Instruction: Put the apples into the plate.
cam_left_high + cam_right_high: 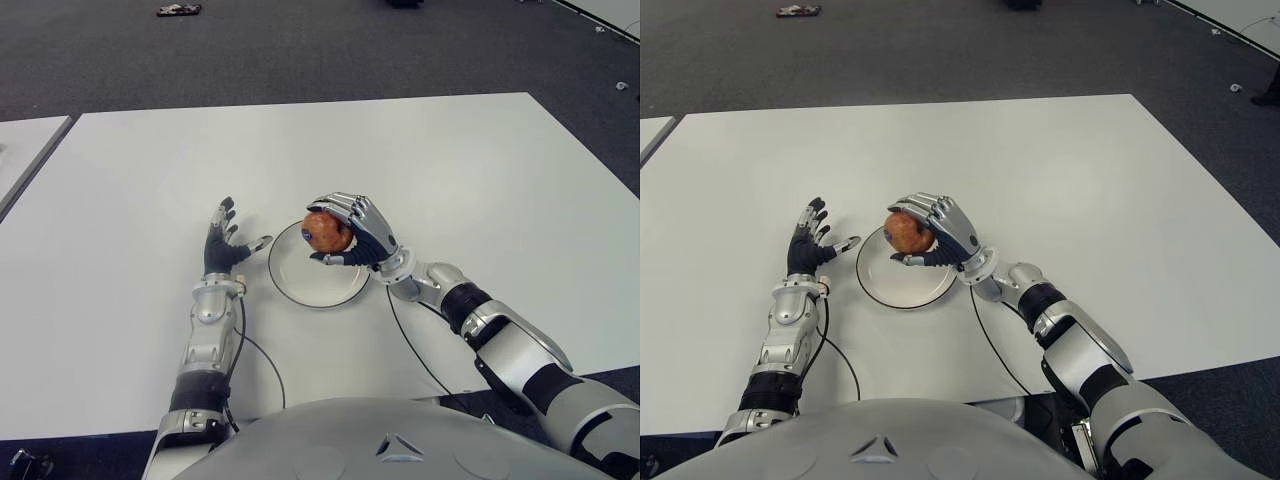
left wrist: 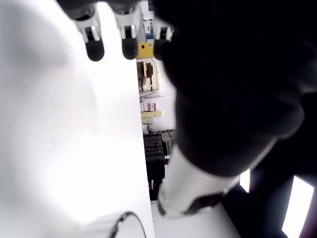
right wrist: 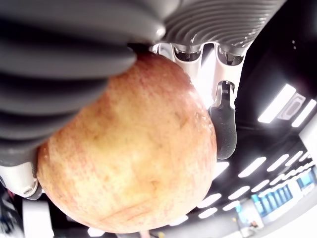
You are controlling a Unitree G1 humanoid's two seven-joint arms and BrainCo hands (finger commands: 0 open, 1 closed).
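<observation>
Eye views: right hand (image 1: 352, 235) curls round the apple (image 1: 326, 231), holding it over the plate (image 1: 300, 283); whether apple touches plate is hard to tell; left hand (image 1: 224, 243) shows beside the plate's left, fingers spread, holding nothing; white worktop (image 1: 450, 170), dark carpet (image 1: 300, 45) beyond. Left wrist view: fingertips (image 2: 94, 49) extended, palm a dark blur. Right wrist view: the apple fills the frame, fingers (image 3: 64, 64) wrapped over it; ceiling lights (image 3: 277, 104) behind.

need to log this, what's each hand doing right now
Left hand: open, holding nothing, beside the round white plate.
Right hand: shut on the red-yellow apple, above the plate.
</observation>
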